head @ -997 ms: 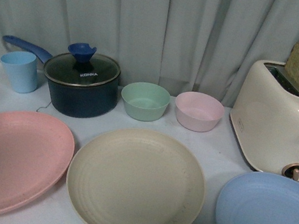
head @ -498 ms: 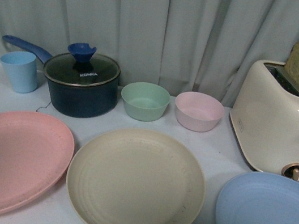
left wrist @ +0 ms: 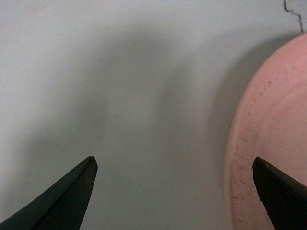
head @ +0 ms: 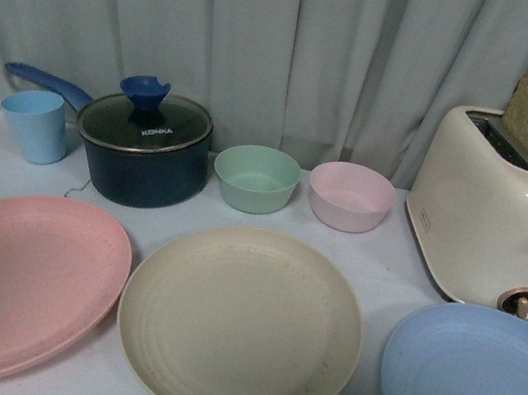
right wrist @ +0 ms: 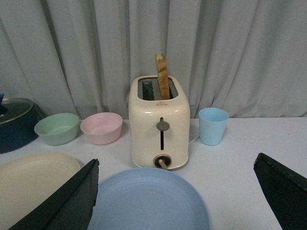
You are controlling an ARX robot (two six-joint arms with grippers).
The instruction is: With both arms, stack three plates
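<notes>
Left tool (left wrist: pixel 173 160) was wide open, nothing between the jaws; it hung over bare worktop (left wrist: pixel 120 72); the pink plate (left wrist: pixel 273 143) lay flat, its rim inside the gap and running under one finger (left wrist: pixel 283 191); the other finger was well clear of the plate, over bare worktop.

Right tool (right wrist: pixel 176 160) was also wide open and empty; the blue plate (right wrist: pixel 148 201) lay low between its fingers, just ahead of it; the cream plate (right wrist: pixel 33 177) sat off to one side, partly behind a finger (right wrist: pixel 67 206); the toaster (right wrist: pixel 144 120) stood straight ahead past the blue plate with a bread slice (right wrist: pixel 162 72) upright in one slot; a blue cup (right wrist: pixel 213 125) stood beside the toaster; a green bowl (right wrist: pixel 56 128) and a pink bowl (right wrist: pixel 101 127) stood on the toaster's other side, beyond the cream plate.

Front view: the three plates lay side by side, cream in the middle, none touching, none stacked.
</notes>
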